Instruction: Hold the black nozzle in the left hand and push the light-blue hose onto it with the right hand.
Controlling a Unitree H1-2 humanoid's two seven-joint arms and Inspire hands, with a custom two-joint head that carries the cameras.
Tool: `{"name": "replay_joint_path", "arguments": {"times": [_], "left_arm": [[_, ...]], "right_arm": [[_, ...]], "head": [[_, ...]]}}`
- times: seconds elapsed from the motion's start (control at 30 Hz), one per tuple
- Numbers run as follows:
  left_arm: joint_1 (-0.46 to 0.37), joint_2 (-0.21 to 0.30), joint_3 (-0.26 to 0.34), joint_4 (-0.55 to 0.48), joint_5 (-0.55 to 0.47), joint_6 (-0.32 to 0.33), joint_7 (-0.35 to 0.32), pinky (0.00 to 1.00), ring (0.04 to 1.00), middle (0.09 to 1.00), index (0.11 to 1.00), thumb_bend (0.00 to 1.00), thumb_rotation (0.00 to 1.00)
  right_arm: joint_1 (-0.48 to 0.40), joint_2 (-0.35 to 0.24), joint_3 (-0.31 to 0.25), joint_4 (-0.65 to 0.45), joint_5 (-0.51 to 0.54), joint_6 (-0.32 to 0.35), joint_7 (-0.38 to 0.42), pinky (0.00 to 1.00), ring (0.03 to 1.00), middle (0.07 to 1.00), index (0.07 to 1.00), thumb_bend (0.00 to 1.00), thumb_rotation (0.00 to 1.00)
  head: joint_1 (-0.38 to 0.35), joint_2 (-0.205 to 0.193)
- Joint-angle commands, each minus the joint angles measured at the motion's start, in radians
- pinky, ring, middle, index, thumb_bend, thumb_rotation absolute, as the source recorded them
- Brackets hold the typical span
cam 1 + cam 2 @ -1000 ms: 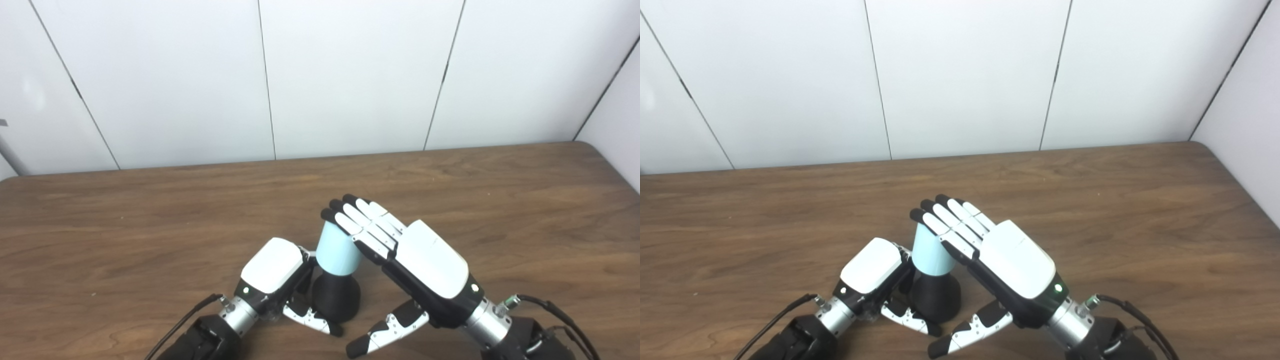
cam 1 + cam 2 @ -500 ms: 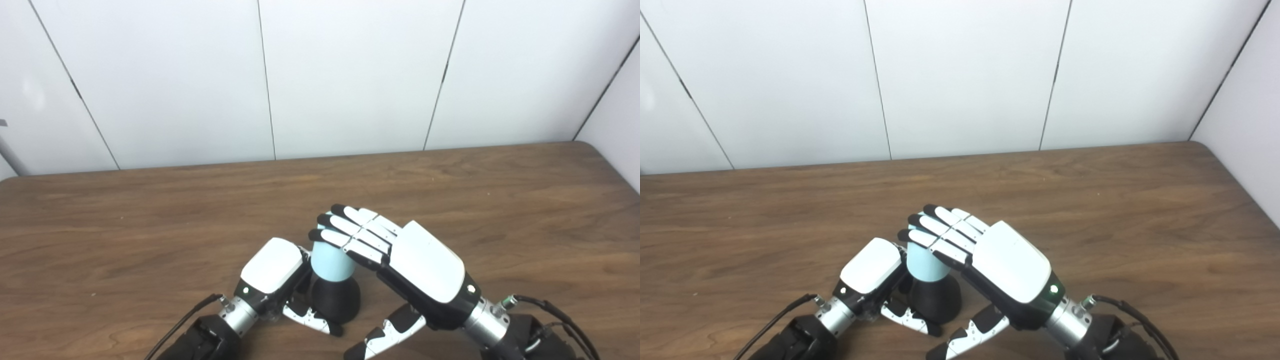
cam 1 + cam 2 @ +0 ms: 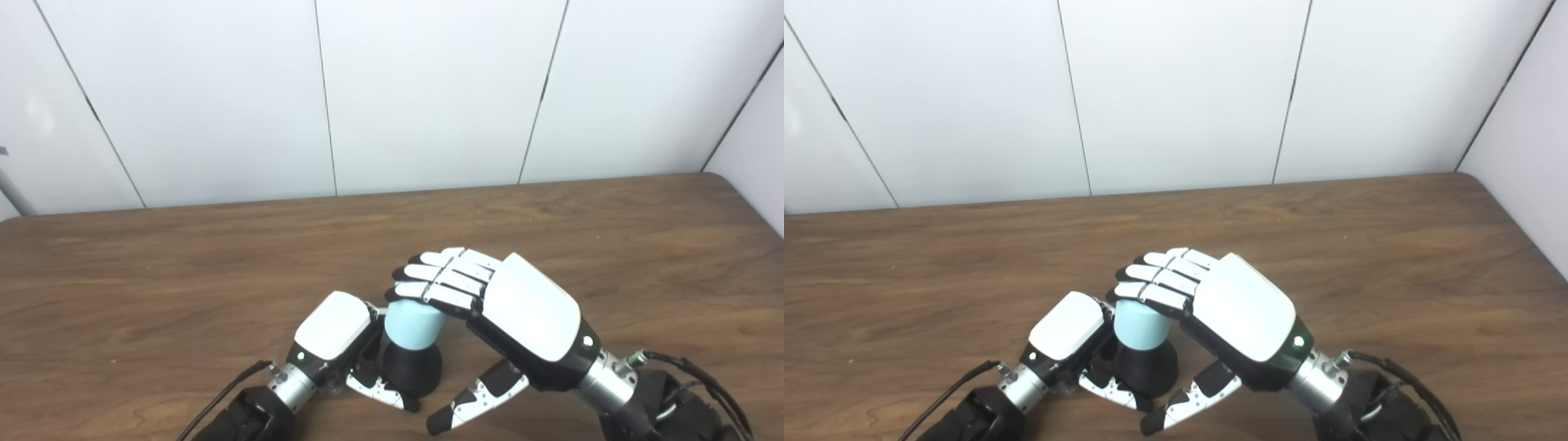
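White-shelled hands (image 3: 531, 306) — black fingertips (image 3: 398, 274)

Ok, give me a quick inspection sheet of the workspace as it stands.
Surface: wooden table, bare apart from the job's things.
Job's things: black nozzle upright on the table; light-blue hose seated on its top.
Clutter: nothing seen.
Hands: left hand wrapped around the nozzle; right hand with flat fingers pressing on the hose's top, not gripping.
Cables: black leads at both wrists.
Surroundings: white panelled wall.
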Motion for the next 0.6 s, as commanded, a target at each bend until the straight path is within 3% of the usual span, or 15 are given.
{"name": "replay_joint_path", "arguments": {"times": [0.0,0.13,0.3,0.43,0.57], "left_arm": [[0.107,0.03,-0.066,0.095,0.053,0.012,-0.085,0.1,0.154,0.238,0.481,0.52,0.04],[0.109,0.031,-0.067,0.09,0.05,0.017,-0.087,0.1,0.154,0.234,0.48,0.52,0.04],[0.107,0.031,-0.071,0.087,0.049,0.022,-0.093,0.1,0.154,0.234,0.479,0.52,0.04],[0.107,0.031,-0.072,0.083,0.046,0.024,-0.092,0.11,0.158,0.237,0.48,0.52,0.04],[0.108,0.03,-0.071,0.087,0.044,0.016,-0.079,0.1,0.152,0.231,0.48,0.52,0.04]], "right_arm": [[-0.018,-0.04,0.001,-0.012,-0.057,-0.029,0.044,0.77,0.812,0.815,0.764,0.9,0.74],[-0.037,-0.068,0.007,0.0,-0.123,-0.064,0.051,0.8,0.851,0.837,0.78,0.87,0.71],[-0.048,-0.095,0.027,0.013,-0.187,-0.073,0.116,0.86,0.931,0.907,0.841,0.85,0.73],[-0.038,-0.087,0.045,0.026,-0.238,-0.055,0.169,0.94,0.99,0.969,0.905,0.83,0.77],[-0.024,-0.075,0.062,0.047,-0.298,-0.059,0.149,0.92,0.989,0.976,0.917,0.82,0.77]], "head": [[-0.003,0.001],[-0.003,0.001],[0.001,-0.002],[0.005,0.0],[0.003,0.001]]}}
